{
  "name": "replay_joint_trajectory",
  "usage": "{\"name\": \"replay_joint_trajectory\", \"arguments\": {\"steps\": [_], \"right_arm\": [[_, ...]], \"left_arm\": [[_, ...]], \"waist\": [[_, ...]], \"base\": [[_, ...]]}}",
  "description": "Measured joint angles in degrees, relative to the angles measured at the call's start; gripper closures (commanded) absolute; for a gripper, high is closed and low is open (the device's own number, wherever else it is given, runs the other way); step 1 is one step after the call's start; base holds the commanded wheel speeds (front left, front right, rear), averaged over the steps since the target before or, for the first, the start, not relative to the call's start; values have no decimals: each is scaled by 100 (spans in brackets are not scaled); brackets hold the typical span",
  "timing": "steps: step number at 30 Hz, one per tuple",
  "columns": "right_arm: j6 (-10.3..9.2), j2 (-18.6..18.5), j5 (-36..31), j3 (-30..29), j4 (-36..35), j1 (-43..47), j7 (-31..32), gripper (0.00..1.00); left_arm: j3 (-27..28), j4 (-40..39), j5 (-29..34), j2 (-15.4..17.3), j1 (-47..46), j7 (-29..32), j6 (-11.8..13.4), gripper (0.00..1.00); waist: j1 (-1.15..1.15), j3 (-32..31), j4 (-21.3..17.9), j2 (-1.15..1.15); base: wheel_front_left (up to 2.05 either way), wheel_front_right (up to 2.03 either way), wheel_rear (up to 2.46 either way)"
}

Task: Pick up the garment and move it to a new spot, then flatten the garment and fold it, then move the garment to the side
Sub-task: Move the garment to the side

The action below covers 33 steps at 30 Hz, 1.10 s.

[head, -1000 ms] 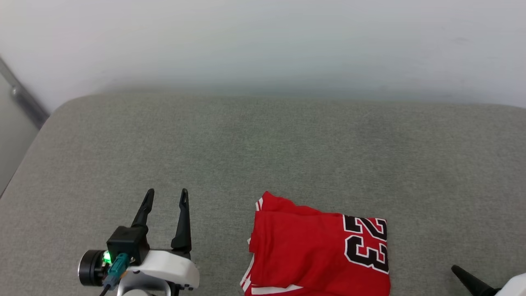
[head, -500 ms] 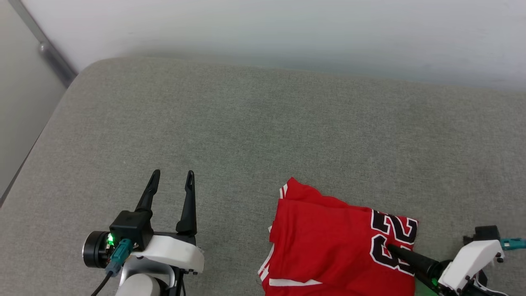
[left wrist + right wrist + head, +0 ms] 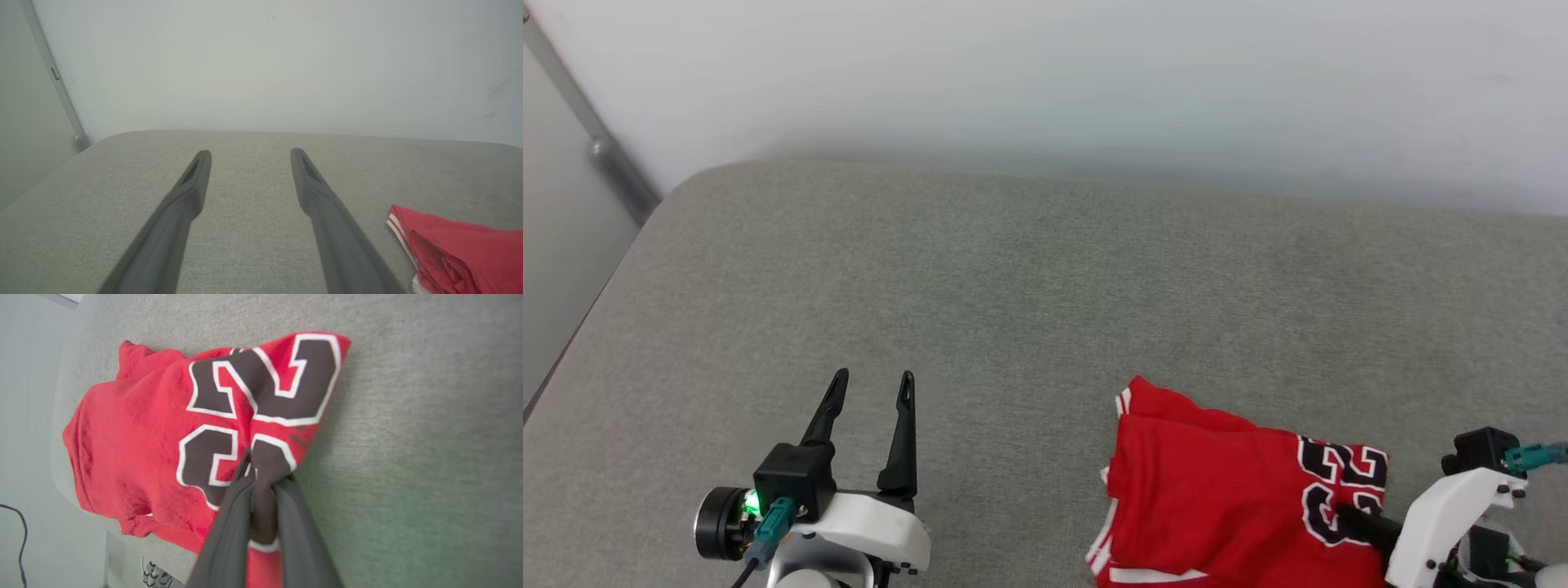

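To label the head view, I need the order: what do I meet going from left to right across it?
Grey rail → left gripper, fingers open → the garment → right gripper, fingers pinching the garment's numbered edge.

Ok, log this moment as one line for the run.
phase: grasp for move aside | garment: folded, on grey cushion | right gripper: shut on garment at the 23 print | left gripper: open, empty, above cushion

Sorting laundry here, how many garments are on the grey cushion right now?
1: the garment, red and folded, at the grey cushion's near right, pinched at its number by the right gripper. Others may lie out of frame.
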Motion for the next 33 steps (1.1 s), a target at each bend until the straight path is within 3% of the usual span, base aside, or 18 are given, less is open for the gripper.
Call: {"name": "replay_joint_trajectory", "arguments": {"steps": [7, 14, 24, 33], "right_arm": [[1, -543, -1418, 304, 172, -349, -269, 100], [2, -773, -2017, 357, 487, -1050, -670, 100], [3, -1060, -2833, -443, 1095, -2477, -1652, 100], [3, -1310, -3559, -1317, 1485, -3192, -2417, 100]], "left_arm": [[11, -114, 35, 9, 25, -7, -35, 0], [-63, -344, 130, -108, -362, -7, -102, 0], [-347, -708, 512, 62, -1385, 205, -355, 0], [-542, -1314, 846, 230, -1997, 486, -458, 0]], "waist": [[0, -46, -638, 0], [0, 242, -1447, 0], [0, 1571, -2134, 0], [1, 2679, -2361, 0]], "base": [[0, 0, 0], [0, 0, 0], [0, 0, 0], [0, 0, 0]]}}
